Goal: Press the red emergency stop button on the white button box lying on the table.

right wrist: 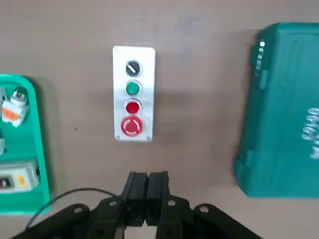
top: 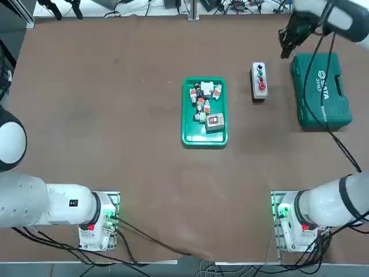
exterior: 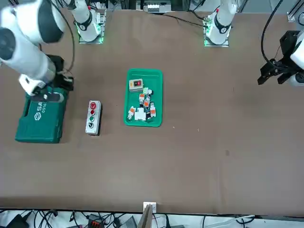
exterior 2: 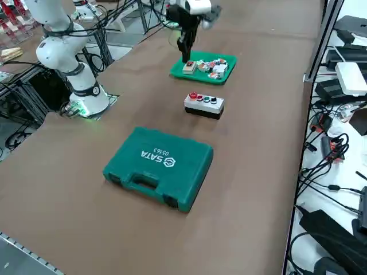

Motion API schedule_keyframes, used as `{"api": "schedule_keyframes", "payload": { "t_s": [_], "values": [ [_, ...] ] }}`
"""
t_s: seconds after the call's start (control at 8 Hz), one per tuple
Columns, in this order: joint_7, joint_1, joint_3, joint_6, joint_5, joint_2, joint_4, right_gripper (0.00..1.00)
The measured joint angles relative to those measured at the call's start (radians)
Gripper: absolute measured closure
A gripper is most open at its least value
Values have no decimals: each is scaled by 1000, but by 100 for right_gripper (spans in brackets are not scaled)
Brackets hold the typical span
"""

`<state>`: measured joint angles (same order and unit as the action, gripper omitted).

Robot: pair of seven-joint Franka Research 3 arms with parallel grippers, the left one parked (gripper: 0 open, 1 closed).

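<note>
occluded: green toolcase (exterior: 40, 121) corner, by arm | cropped: green tray (right wrist: 25, 144)

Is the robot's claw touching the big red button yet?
Apart. In the right wrist view, bare table separates the shut right gripper from the red button on the white box.

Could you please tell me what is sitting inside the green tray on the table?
The green tray holds a grey switch box and several small white and orange parts. Whatever lies beneath them is covered.
</note>
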<state>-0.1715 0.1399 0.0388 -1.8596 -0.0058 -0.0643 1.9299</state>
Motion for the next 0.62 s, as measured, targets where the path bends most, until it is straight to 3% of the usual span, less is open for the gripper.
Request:
{"api": "schedule_keyframes", "payload": {
  "t_s": [0.38, 0.62],
  "values": [
    [-63, 18, 0, -269, 9, -5, 184, 99],
    [-97, 25, 0, -380, 9, -14, 260, 99]
  ]
}}
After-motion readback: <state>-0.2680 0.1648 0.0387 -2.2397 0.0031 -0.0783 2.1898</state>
